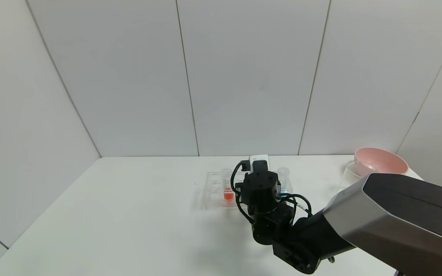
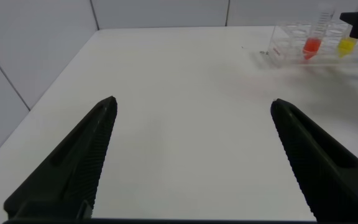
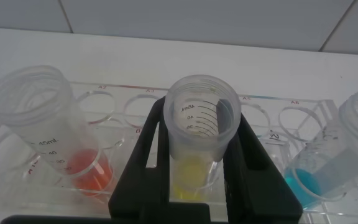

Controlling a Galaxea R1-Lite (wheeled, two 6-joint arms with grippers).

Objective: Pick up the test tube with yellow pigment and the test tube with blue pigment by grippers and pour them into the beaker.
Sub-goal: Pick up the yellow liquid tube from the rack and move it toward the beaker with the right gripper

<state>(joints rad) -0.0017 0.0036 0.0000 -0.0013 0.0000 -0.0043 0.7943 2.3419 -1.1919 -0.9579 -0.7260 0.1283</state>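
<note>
Already the right gripper (image 3: 194, 180) had its fingers pinching the light, slick, fragile test tube with yellow pigment (image 3: 199, 134) high in the rack (image 3: 272, 115) — the left gripper (image 2: 191, 155), fingers spread, idled well away.

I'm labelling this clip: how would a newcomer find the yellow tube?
On the white table stands a clear plastic rack holding three clear tubes. The yellow-liquid tube is the middle one, between orange-red and blue, clamped by the black right gripper.
</note>
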